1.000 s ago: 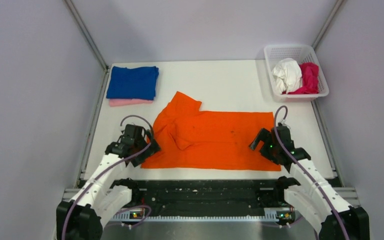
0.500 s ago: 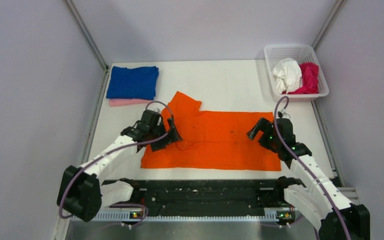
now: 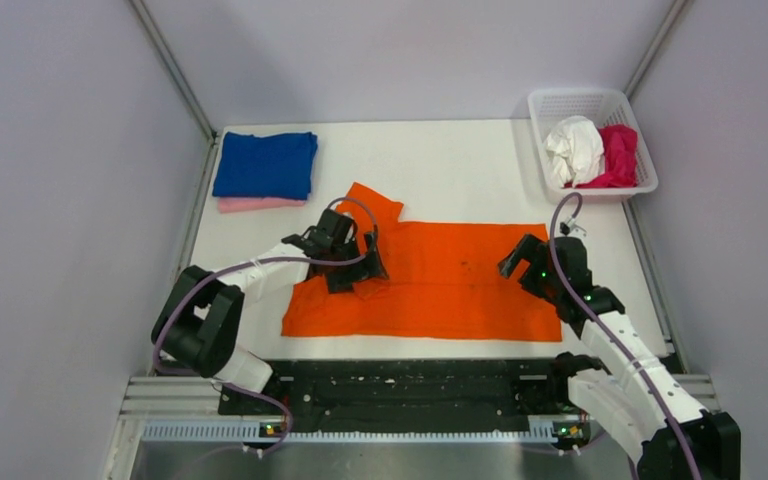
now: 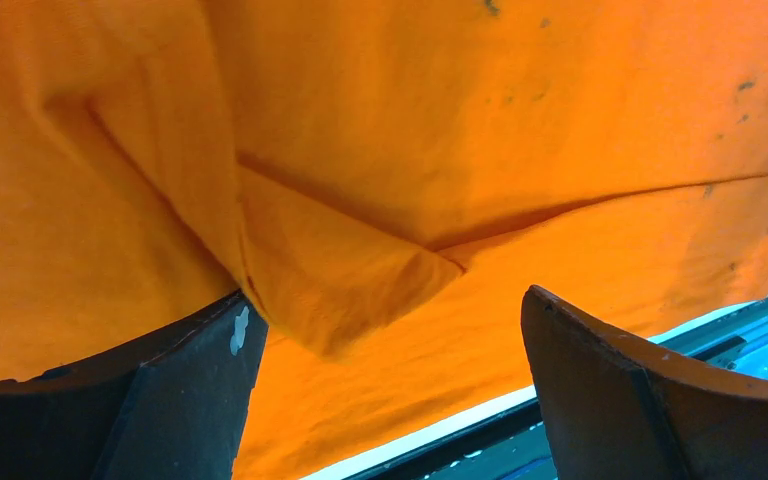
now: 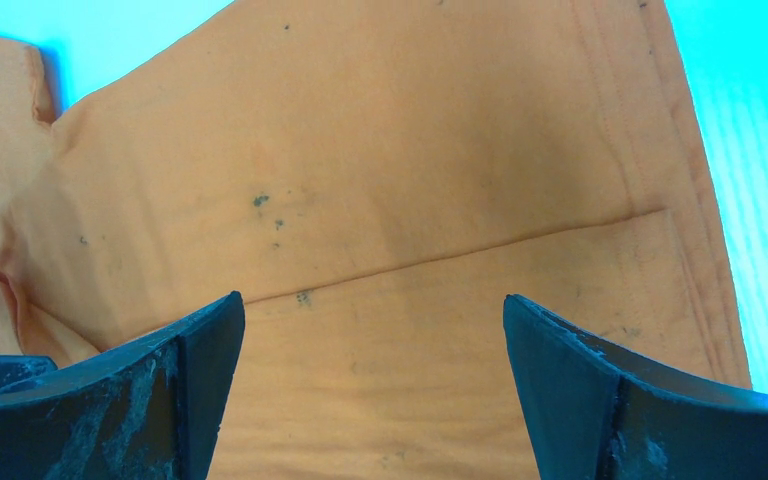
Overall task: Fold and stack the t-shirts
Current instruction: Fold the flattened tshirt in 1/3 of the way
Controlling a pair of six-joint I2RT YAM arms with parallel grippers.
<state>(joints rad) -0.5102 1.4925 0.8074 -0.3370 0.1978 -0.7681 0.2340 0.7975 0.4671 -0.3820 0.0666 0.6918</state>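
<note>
Orange tee point(image 3: 450, 285) lies half-folded on the table point(image 3: 440, 170), so I'm holding L gripper point(image 3: 360, 272), jaws spread wide, low over its bunched sleeve flap point(image 4: 350, 290), prob to tuck it, w/ R gripper point(image 3: 516, 262) likewise spread and empty by the hem end.

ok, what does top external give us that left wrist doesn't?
Only top external: the folded blue t-shirt stacked on the pink t-shirt at far left, the white basket holding the crumpled white t-shirt and magenta t-shirt, and the right claw, open over the right end of the orange t-shirt.
Only left wrist: a close look at a small folded flap of cloth between the fingers.
Both: the orange t-shirt spread out, with the left claw open over its left part.
</note>
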